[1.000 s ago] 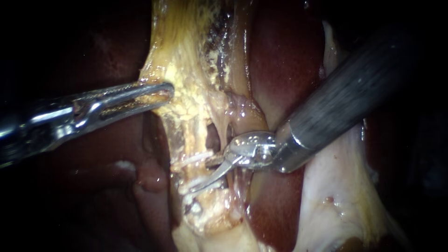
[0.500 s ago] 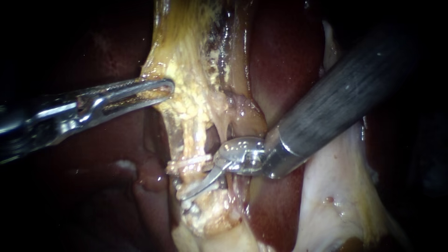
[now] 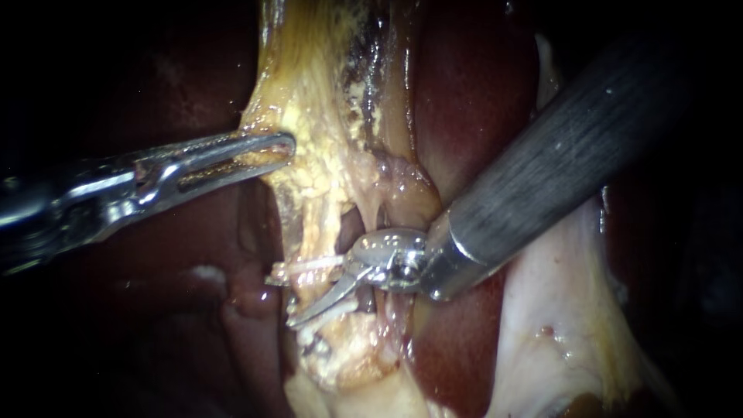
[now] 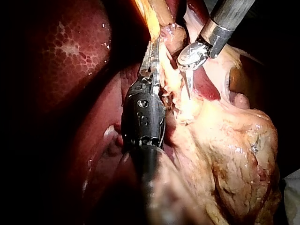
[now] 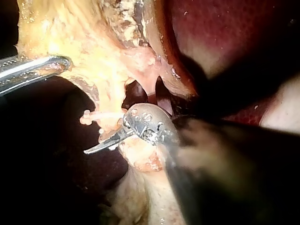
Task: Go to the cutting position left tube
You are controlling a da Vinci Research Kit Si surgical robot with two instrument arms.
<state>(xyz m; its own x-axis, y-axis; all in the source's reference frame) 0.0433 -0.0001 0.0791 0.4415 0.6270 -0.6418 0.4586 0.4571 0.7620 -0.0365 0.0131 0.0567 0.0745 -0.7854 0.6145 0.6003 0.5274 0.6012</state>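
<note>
The left instrument (image 3: 288, 147) is clamped on the edge of the yellow tissue (image 3: 309, 93), its jaws closed on it from both sides. The right instrument (image 3: 285, 297) reaches in across the dark liver (image 3: 472, 101) with its curved jaws apart. One lies in front and one out of sight behind, and the left tube (image 3: 313, 232) runs down between them, just under the small hole (image 3: 352, 228) that parts it from the second tube (image 3: 381, 209). Whether either jaw touches the tube cannot be told.
</note>
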